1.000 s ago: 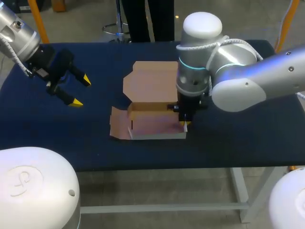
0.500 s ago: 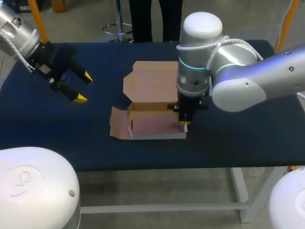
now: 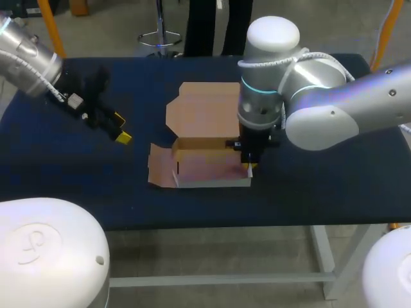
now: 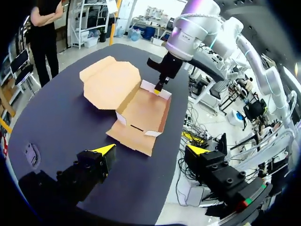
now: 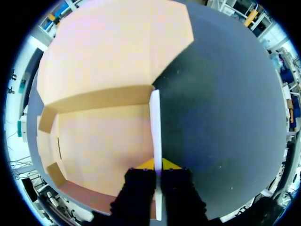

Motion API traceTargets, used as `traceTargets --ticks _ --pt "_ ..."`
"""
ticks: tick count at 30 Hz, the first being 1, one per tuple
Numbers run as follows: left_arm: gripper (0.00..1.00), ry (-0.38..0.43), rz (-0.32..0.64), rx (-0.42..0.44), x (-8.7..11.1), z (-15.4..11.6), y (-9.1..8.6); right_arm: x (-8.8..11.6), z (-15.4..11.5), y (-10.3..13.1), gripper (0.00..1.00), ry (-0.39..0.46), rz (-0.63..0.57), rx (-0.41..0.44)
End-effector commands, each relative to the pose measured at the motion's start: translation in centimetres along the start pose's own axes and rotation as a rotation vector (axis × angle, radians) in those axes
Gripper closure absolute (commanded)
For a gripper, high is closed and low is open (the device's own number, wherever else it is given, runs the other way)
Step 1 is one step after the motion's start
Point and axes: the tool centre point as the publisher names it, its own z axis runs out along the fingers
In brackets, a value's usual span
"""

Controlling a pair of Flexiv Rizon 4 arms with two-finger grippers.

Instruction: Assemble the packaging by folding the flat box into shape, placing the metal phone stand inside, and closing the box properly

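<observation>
The brown cardboard box [image 3: 207, 168] lies half folded mid-table, with its lid [image 3: 204, 106] flat behind the tray and a side flap [image 3: 160, 172] spread out to the left. My right gripper [image 3: 248, 168] points straight down at the tray's right side, shut on the upright right side wall [image 5: 155, 123], whose white edge runs between the yellow tips of the right gripper [image 5: 159, 165]. My left gripper [image 3: 120, 128] hovers open left of the box. In the left wrist view the box [image 4: 143, 109] lies ahead of the open left gripper [image 4: 151, 150]. The metal phone stand shows at the left in the left wrist view.
The dark blue table [image 3: 334, 179] carries nothing else that I can see but the box and the metal phone stand. My right arm's bulky elbow [image 3: 308, 109] hangs over the table's right half. The table's front edge [image 3: 257, 221] runs close below the box.
My left arm has swung right toward the box and turned its gripper, staying open. The right gripper and the box have not moved.
</observation>
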Motion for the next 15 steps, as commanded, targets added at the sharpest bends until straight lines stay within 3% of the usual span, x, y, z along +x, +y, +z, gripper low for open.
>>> traceTargets --ticks 1,2,14,15 --pt "0.0 -0.159 -0.82 0.145 0.58 0.91 0.69 -0.03 0.02 0.07 1.0 0.0 -0.001 0.003" --pt "0.0 -0.177 -0.812 0.103 0.5 0.99 0.55 -0.03 0.02 0.07 1.0 0.0 -0.001 0.003" --pt "0.0 -0.177 -0.812 0.103 0.5 0.99 0.55 -0.03 0.02 0.07 1.0 0.0 -0.001 0.003" --pt "0.0 -0.198 -0.854 0.111 -0.02 1.03 0.44 -0.03 0.02 0.07 1.0 0.0 -0.001 0.003"
